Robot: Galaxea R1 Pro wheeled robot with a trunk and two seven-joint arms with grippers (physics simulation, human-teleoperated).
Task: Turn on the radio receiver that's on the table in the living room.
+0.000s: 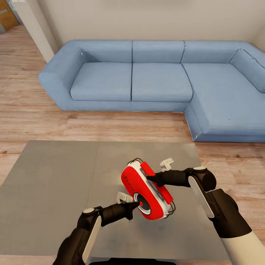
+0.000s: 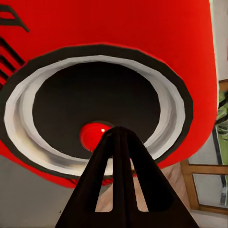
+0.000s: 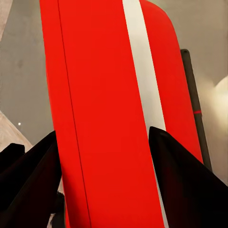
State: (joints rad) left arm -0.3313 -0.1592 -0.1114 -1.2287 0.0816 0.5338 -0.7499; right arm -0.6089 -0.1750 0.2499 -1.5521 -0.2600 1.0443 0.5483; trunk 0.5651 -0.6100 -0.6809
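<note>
1. The red radio receiver is tilted up over the grey desk, in front of the blue sofa; we cannot tell if it still touches the desk.
2. Our right claw holds the radio by its red top handle strip, one finger on each side.
3. Our left claw is pinched together, with its tip at the red spot in the round dial.
4. We think it is best to push that spot gently and straight, while the right claw keeps the radio from sliding.
5. We see no boxes or bowls here.
</note>
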